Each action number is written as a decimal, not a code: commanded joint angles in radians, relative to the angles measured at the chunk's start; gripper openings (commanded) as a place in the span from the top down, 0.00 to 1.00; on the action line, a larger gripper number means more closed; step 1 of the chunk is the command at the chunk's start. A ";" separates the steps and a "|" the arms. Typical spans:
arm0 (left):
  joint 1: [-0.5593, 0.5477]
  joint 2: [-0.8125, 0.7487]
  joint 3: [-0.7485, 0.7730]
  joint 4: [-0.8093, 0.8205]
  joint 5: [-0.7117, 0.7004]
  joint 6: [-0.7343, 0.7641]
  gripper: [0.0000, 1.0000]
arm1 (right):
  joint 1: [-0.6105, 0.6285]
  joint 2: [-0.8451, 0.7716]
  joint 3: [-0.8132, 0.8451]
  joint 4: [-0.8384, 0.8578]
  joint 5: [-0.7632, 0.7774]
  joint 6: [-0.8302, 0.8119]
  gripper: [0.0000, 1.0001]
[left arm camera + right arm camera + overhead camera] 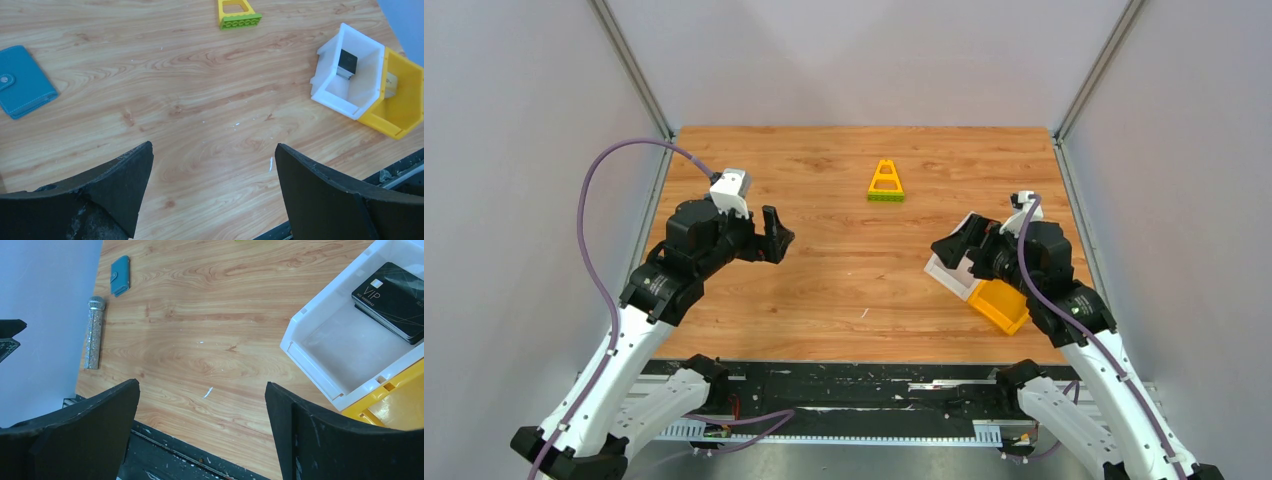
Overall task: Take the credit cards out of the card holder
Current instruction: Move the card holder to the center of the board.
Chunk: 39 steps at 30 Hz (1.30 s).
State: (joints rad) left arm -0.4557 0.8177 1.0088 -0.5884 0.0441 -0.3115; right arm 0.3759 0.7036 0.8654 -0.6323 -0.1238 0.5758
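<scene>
left tool, right tool released, empty, above tabletop. wallet shut, left; cards stacked in white bin, right: likely unloaded.

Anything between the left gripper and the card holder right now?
Nothing visible: the left wrist view shows only bare table between the open left gripper and the closed card holder.

White shells on lower links of left arm and right arm, black housings at joints. Carries lilac cable along each, up to small white camera block at wrist. Left gripper, right gripper black, with fingers broad, curved, matte, edges scuffed grey.
</scene>
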 commanded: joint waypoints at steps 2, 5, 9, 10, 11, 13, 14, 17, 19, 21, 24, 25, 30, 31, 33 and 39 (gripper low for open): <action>0.003 0.000 0.003 0.010 -0.017 0.014 0.00 | -0.004 -0.004 0.042 0.012 -0.003 0.021 0.00; 0.003 0.005 -0.003 0.016 -0.037 0.007 0.00 | -0.004 -0.001 0.053 0.013 -0.004 0.019 0.00; 0.003 0.028 -0.009 0.013 -0.093 -0.010 0.00 | -0.005 0.018 0.083 0.013 -0.023 0.006 0.00; 0.003 0.045 -0.006 0.008 -0.129 -0.014 0.00 | -0.005 0.020 0.086 0.013 -0.025 0.004 0.00; 0.003 0.069 0.003 -0.005 -0.150 -0.015 0.00 | -0.005 0.020 0.087 0.013 -0.024 0.003 0.00; 0.003 0.121 0.032 -0.041 -0.222 -0.012 0.00 | -0.005 0.014 0.084 0.012 -0.026 -0.008 0.00; 0.004 0.146 0.049 -0.080 -0.268 -0.008 0.00 | -0.005 0.008 0.081 0.012 -0.022 -0.017 0.00; 0.005 0.287 0.171 -0.177 -0.339 0.017 0.07 | -0.004 -0.026 0.064 0.007 -0.004 -0.058 0.00; 0.010 0.368 0.245 -0.236 -0.372 0.032 0.11 | -0.004 -0.045 0.058 0.001 0.014 -0.066 0.00; 0.023 0.444 0.311 -0.277 -0.421 0.036 0.13 | -0.005 -0.063 0.059 -0.004 0.006 -0.069 0.00; 0.081 0.554 0.401 -0.318 -0.447 0.030 0.13 | -0.004 -0.078 0.071 -0.007 -0.029 -0.079 0.01; 0.130 0.570 0.410 -0.316 -0.419 0.022 0.14 | -0.004 -0.081 0.076 -0.008 -0.041 -0.081 0.01; 0.289 0.728 0.476 -0.262 -0.314 0.001 0.17 | -0.005 -0.093 0.097 -0.008 -0.081 -0.088 0.01; 0.322 0.750 0.487 -0.253 -0.291 -0.001 0.18 | -0.005 -0.094 0.101 -0.007 -0.085 -0.089 0.01; 0.362 0.814 0.520 -0.244 -0.263 -0.015 0.22 | -0.003 -0.096 0.105 -0.007 -0.094 -0.093 0.01; 0.444 0.963 0.543 -0.176 -0.228 -0.039 0.25 | -0.004 -0.102 0.106 -0.009 -0.109 -0.103 0.01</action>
State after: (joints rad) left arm -0.0498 1.7271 1.5059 -0.8177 -0.2264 -0.3191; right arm 0.3759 0.6167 0.9333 -0.6540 -0.2081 0.5011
